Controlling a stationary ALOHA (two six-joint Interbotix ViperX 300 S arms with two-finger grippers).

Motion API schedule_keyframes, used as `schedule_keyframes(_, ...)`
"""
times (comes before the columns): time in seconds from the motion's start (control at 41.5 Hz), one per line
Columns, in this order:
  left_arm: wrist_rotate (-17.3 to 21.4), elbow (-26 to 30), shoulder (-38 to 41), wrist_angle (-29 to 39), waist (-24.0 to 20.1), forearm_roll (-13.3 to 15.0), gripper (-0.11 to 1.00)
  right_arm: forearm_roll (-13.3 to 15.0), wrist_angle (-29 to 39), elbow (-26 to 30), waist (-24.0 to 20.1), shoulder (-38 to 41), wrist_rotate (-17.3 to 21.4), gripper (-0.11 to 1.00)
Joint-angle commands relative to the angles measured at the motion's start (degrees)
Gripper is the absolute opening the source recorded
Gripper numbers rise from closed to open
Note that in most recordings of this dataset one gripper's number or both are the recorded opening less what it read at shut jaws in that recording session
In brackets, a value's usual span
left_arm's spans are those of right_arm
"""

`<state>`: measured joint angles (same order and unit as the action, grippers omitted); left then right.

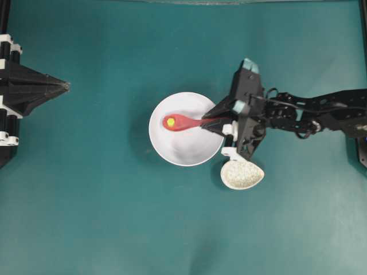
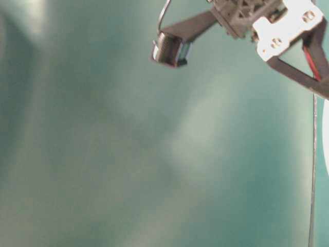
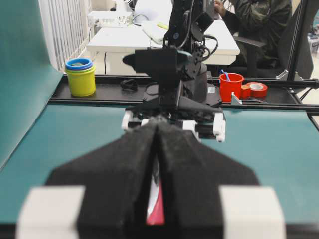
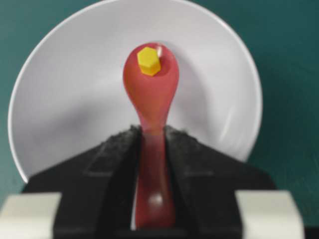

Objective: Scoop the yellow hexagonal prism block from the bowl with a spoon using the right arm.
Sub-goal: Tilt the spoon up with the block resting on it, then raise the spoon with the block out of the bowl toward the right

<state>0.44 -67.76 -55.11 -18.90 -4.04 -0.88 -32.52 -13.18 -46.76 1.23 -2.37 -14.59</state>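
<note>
Across the teal tabletop [image 1: 86,217], overhead view: right arm [image 1: 321,112] reaches in from the right edge toward centre; left arm parked at the left edge, well apart from everything else.

White bowl [image 1: 189,150] sits near centre of the tabletop. Right end effector [image 1: 213,123] is at the bowl's right rim, its fingers pressed against both sides of the red-pink spoon's [image 1: 184,122] handle. The wrist view confirms this: the handle is clamped between the two black pads, with the oval scoop projecting straight out ahead over the bowl interior.

Speckled beige egg-shaped spoon rest [image 1: 242,174] lies just beside the bowl on its lower right, partly beneath the right wrist; nothing rests on it.

Yellow hexagonal prism block [image 4: 149,61] sits inside the spoon's scoop, near the far tip, hexagonal face up. It is thus ahead of the right end effector by the length of the spoon, over the left part of the bowl in the overhead view. Whether the scoop touches the bowl floor cannot be told.

Left end effector [image 1: 66,86]: fingers meet at a point, pressed together, holding nothing.

Table-level view shows the underside of the right wrist and fingers, with a bit of the red-pink spoon, against blurred teal, and a sliver of the white bowl at the right edge.

Writing: none legible in any view.
</note>
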Motion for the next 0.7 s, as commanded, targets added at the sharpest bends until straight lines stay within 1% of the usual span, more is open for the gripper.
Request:
schedule_keyframes(0.0,0.0,0.53,0.53,-0.26,-0.18,-0.18,0.03,-0.09,-0.97,-0.53,-0.26,-3.34,0.7,0.24)
schedule_keyframes(0.169,0.0,0.53,0.62,-0.26,-0.18,-0.18,0.03,-0.09,-0.7,-2.37,-0.26,-8.79,1.23,0.24)
schedule_keyframes(0.386,0.0,0.53,0.53,-0.35,-0.18,-0.18,0.03,0.09,0.97,-3.69,-0.18,-16.17,0.88,0.24)
schedule_keyframes(0.531,0.0,0.53,0.53,-0.35,-0.18,-0.18,0.03,0.35,2.9,-3.96,-0.18,-21.09,0.7,0.24)
schedule_keyframes(0.675,0.0,0.53,0.53,-0.35,-0.18,-0.18,0.03,0.62,3.96,-3.52,-0.09,-24.43,0.35,0.24)
